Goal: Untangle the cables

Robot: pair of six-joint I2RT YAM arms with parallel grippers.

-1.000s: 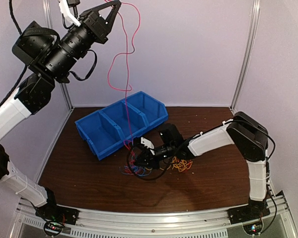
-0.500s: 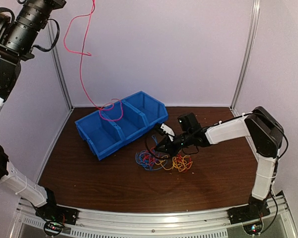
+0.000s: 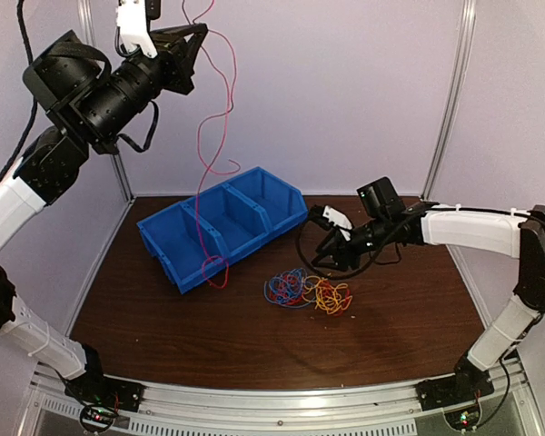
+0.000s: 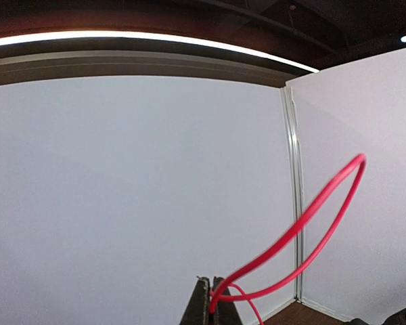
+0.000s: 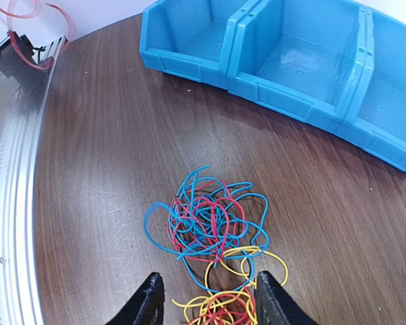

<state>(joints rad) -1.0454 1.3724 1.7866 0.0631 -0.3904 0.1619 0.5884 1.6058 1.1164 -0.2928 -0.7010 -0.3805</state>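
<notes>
A single red cable (image 3: 199, 136) hangs from my left gripper (image 3: 200, 29), which is raised high at the back left and shut on it. The cable's lower end loops against the front of the blue bin (image 3: 186, 272). In the left wrist view the closed fingers (image 4: 212, 283) pinch the red cable (image 4: 325, 196) against the white wall. A tangle of blue, red and yellow cables (image 3: 305, 291) lies on the brown table. My right gripper (image 3: 324, 243) hovers just right of it, open and holding nothing. Seen from the right wrist, the tangle (image 5: 213, 220) lies just ahead of the open right gripper (image 5: 208, 290).
The blue bin (image 5: 277, 95) has three compartments and sits at the back left of the table. White walls with metal posts (image 3: 450, 100) close in the back and sides. A metal rail (image 3: 282, 400) runs along the near edge.
My left arm has swung back toward the right with the red cable, whose lower end now hangs at the bin's front. My right gripper has opened and drawn back to the right of the tangle.
</notes>
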